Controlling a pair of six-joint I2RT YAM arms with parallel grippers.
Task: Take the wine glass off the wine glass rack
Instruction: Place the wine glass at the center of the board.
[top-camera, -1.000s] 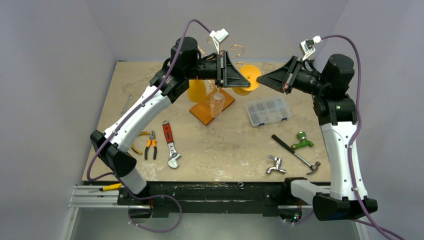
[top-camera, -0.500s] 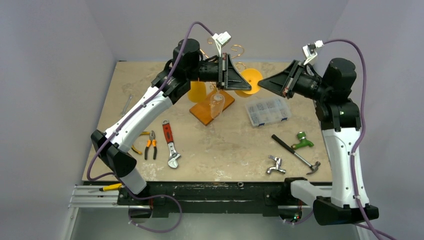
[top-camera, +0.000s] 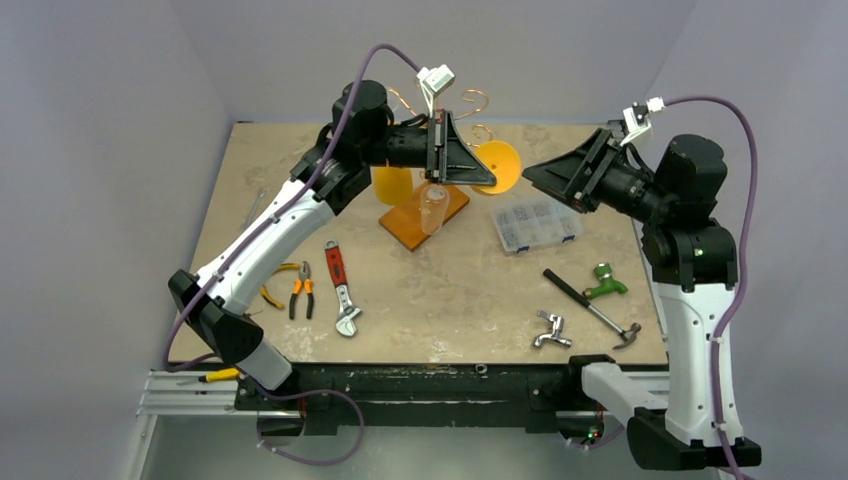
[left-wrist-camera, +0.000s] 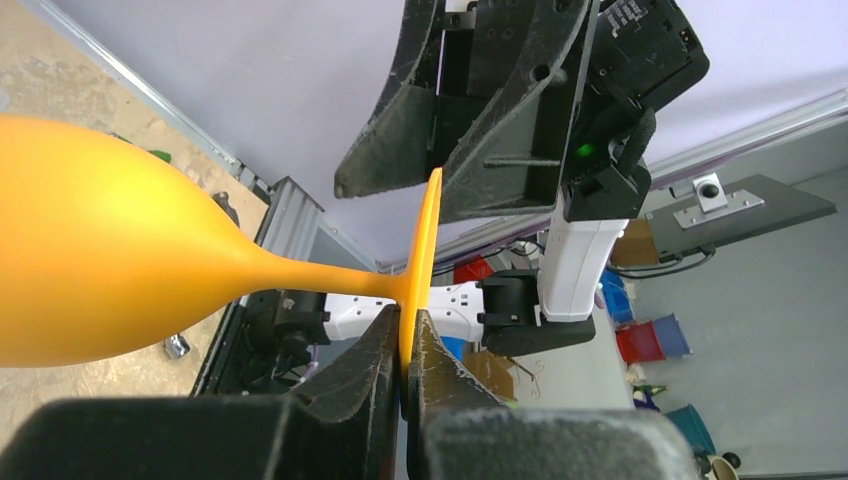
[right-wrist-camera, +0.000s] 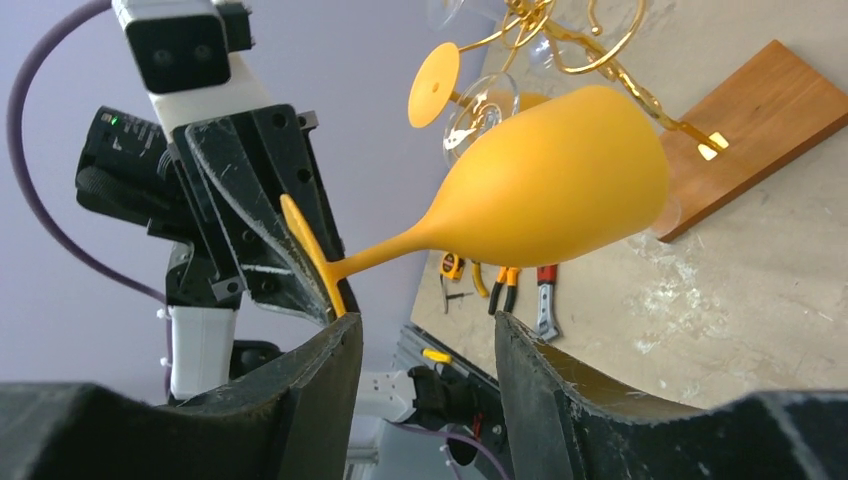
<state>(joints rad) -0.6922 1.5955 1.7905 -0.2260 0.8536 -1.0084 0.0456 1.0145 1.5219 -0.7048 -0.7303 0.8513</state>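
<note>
Matte orange wine glass (right-wrist-camera: 550, 180) (flat disc foot) clamped in left gripper (left-wrist-camera: 405, 352).

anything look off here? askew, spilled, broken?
One thing: the orange wine glass is tipped far from upright, pinched only by the thin edge of its foot in the left pincer, with the bowl unsupported. Nothing is spilled or visibly broken.
</note>
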